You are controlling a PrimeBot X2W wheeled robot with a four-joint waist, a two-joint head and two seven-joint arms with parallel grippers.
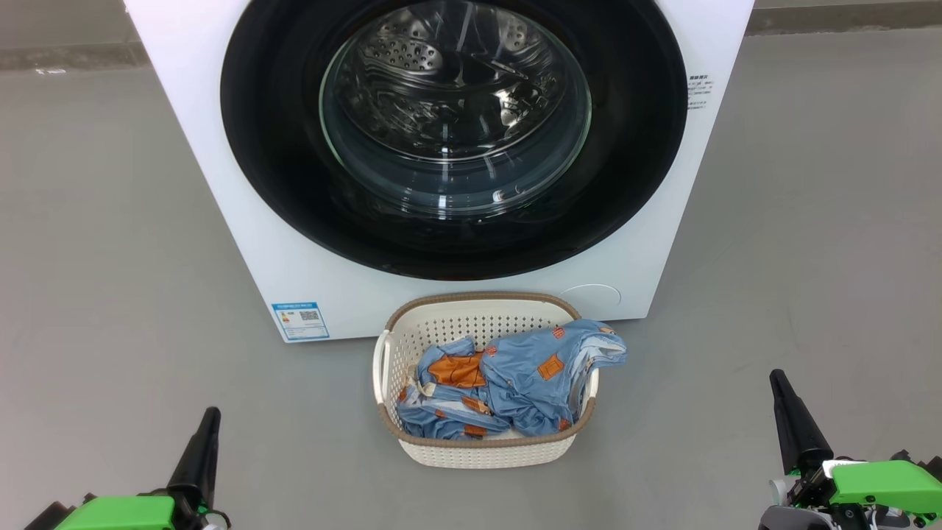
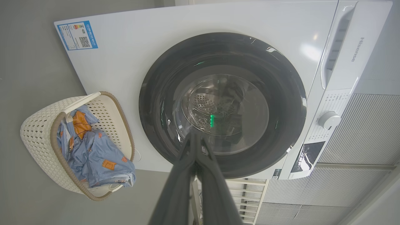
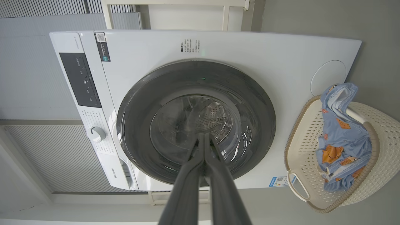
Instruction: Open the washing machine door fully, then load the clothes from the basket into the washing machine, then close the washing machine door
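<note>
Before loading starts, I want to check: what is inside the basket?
The basket holds light blue clothes with orange patches; one part hangs over the right rim. Whatever lies under them, and the basket floor, is covered.

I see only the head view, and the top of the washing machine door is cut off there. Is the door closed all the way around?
Observer: Yes. The left wrist view shows the whole washing machine door, closed all around against the front of the washing machine.
Operator: Each pincer looks to me like one dark finger. Are they open?
Observer: No. In the wrist views the two fingers of the left pincer and of the right pincer lie together, holding nothing.
</note>
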